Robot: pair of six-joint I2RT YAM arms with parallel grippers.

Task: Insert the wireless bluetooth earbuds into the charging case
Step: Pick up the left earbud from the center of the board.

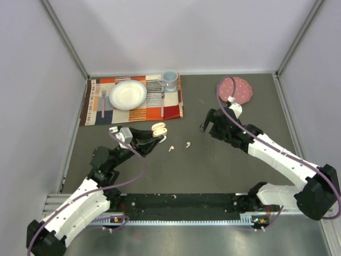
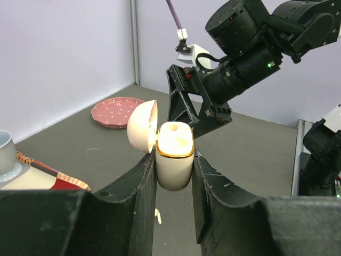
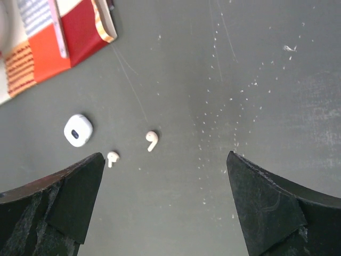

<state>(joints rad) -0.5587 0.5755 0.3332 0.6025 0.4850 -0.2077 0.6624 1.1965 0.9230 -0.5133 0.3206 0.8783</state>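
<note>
Because its wells must face upward to take anything in, the left gripper is clamped tight on the sides of the white charging case. It holds the case upright above the desk, with the hinged lid flipped back out of the way. No bud sits inside yet. Opposite, the right gripper hangs spread fully wide with nothing between its fingers, pointed down at the desk. Two wireless bluetooth earbuds lie loose there, near each other and close to the raised case, probably an easy reach for a pick.
</note>
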